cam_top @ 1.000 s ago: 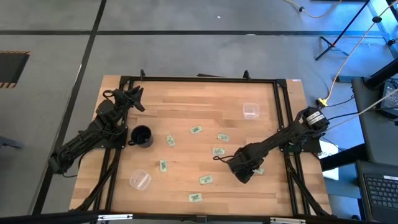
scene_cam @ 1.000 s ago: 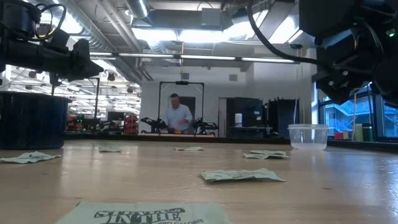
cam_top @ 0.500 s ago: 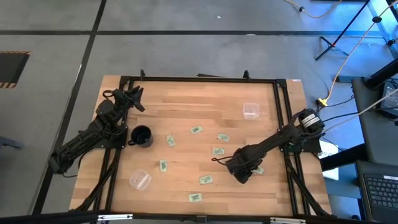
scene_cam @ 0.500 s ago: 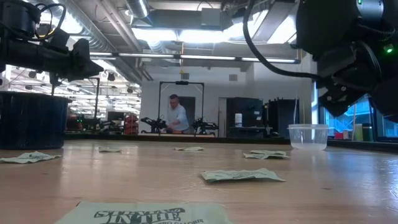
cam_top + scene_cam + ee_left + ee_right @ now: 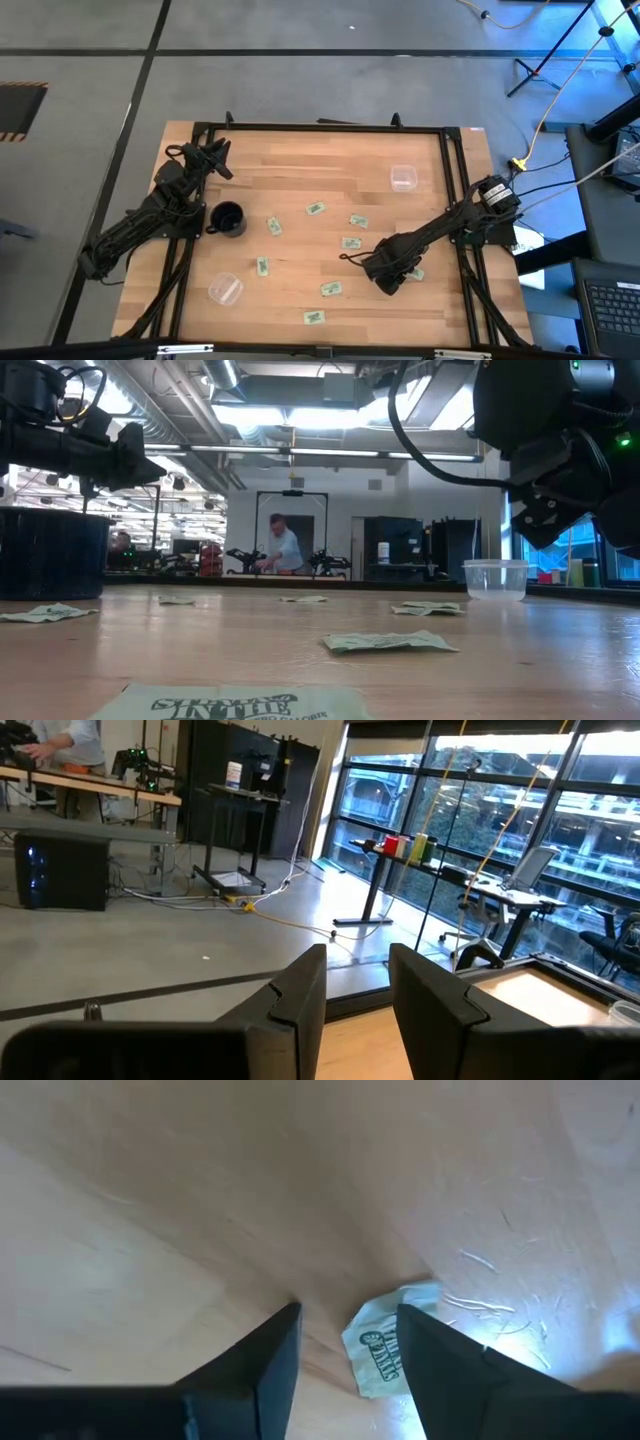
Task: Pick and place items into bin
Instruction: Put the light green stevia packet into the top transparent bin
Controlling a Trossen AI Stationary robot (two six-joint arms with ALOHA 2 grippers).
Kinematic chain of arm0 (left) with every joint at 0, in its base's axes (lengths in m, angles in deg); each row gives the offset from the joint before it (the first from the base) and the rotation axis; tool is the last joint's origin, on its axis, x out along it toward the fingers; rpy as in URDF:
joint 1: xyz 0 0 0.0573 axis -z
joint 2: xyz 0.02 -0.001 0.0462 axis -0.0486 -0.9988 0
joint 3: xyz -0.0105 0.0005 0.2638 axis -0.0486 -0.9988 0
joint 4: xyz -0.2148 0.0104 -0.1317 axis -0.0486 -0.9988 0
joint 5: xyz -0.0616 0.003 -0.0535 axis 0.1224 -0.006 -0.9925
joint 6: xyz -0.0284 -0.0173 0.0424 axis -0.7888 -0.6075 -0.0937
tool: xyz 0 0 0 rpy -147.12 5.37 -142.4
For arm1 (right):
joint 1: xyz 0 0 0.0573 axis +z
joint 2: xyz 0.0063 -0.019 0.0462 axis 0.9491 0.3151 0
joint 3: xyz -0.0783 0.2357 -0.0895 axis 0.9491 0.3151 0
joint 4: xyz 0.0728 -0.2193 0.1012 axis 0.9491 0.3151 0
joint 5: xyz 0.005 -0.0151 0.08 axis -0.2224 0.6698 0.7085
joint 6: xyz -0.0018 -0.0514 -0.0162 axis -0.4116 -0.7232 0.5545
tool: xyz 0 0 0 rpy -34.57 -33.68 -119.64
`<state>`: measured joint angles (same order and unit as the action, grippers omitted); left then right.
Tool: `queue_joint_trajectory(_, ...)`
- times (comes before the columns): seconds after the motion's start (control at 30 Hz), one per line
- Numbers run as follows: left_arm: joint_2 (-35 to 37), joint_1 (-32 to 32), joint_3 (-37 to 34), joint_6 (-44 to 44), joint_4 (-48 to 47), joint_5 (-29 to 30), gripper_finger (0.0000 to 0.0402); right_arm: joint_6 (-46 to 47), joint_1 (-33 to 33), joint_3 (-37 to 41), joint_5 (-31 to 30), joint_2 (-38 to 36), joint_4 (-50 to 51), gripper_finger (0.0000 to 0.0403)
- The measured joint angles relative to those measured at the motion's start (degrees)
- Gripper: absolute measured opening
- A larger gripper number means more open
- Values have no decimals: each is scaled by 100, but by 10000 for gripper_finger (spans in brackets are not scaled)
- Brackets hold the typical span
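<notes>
Several pale green packets lie flat on the wooden table, among them one at mid-table [image 5: 351, 243] and one toward the near edge [image 5: 331, 288]. The black cup [image 5: 228, 219] stands left of them. My right gripper [image 5: 384, 272] hangs over the table's right half, pointing down, open. In the right wrist view [image 5: 345, 1345] a crumpled packet [image 5: 385, 1348] lies on the wood below its two fingers, close to one of them, untouched. My left gripper [image 5: 216, 158] waits open at the far left, beyond the cup, holding nothing.
A clear plastic tub [image 5: 403, 178] stands at the far right and another clear cup [image 5: 225, 290] at the near left. A black frame [image 5: 320, 127] borders the table. One packet [image 5: 416, 272] lies beside my right arm. A person works at a bench [image 5: 283, 545] far behind.
My right arm has shifted a little toward the table's left edge, staying above the table with its gripper pointing down. The packets, the cup and my left arm have kept still.
</notes>
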<state>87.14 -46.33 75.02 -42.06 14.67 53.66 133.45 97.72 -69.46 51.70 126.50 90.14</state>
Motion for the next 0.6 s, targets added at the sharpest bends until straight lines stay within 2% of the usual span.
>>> queue_joint_trajectory(0.6, 0, 0, 1, 0, 3, -1, 106, 2, 4, 4, -4, 11, -58, 76)
